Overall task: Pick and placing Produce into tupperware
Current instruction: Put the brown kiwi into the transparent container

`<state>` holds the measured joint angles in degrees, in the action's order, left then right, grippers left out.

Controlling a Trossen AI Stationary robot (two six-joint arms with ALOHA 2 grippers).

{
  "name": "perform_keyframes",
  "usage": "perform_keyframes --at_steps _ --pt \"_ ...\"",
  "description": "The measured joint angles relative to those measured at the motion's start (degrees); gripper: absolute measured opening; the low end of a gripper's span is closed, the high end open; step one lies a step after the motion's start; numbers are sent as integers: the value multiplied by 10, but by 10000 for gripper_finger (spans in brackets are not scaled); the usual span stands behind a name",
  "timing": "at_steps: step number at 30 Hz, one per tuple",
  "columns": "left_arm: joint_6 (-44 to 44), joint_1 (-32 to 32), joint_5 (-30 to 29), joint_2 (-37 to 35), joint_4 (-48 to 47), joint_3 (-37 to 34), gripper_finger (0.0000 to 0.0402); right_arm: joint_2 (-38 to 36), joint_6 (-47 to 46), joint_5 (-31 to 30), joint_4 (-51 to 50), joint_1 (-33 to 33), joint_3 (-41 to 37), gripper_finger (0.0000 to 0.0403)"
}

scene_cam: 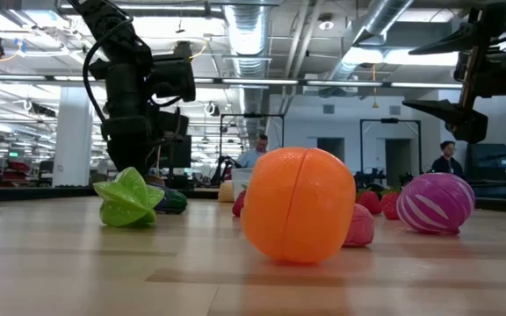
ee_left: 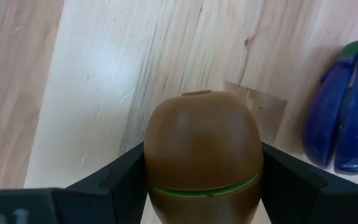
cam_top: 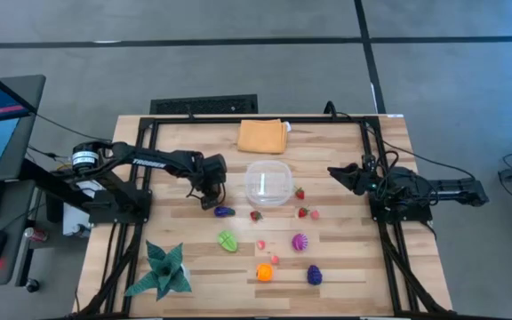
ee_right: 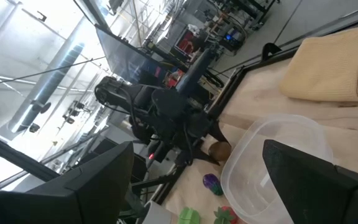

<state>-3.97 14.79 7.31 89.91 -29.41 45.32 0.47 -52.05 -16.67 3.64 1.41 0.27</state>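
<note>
Left hand (cam_top: 210, 197) sits low over the bench (cam_top: 345, 267), just left of the clear tupperware (cam_top: 268, 183), fingers clamped on a brown kiwi-like toy (ee_left: 202, 155); the left wrist view shows a dark finger (ee_left: 126, 180) pressed on each side of it, a green seam round its middle. Just beside it lies a dark purple eggplant (ee_left: 347, 112), resting on the wood, not touching the kiwi. High view puts that eggplant (cam_top: 224, 212) just below the left hand.

Right hand (cam_top: 343, 175) hovers to the right of the tupperware, fingers spread wide, holding nothing; its wrist view looks over the container (ee_right: 272, 168), which looks empty.

Rest of produce on the bench, outside the tupperware: red strawberry pieces (cam_top: 300, 193) near its lower right edge, a green star-ribbed fruit (cam_top: 228, 241), a magenta striped one (cam_top: 300, 241), an orange one (cam_top: 264, 272), a second purple piece (cam_top: 314, 276).

Folded orange cloth (cam_top: 263, 136) lies behind the tupperware. Green spiky plant (cam_top: 161, 271) at the front left corner.
</note>
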Motion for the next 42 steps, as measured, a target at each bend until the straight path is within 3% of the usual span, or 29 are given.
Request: perform_keyframes --at_steps 12,17,33,42 --pt "41 0 2 0 -29 126 240 0 0 0 0 0 0 381" --pt "63 0 15 0 5 179 241 0 0 0 0 0 0 381" --pt "55 3 15 55 193 189 241 3 -2 -1 -2 0 0 381" --pt "47 10 14 119 206 220 242 7 -4 -3 -2 0 0 381"
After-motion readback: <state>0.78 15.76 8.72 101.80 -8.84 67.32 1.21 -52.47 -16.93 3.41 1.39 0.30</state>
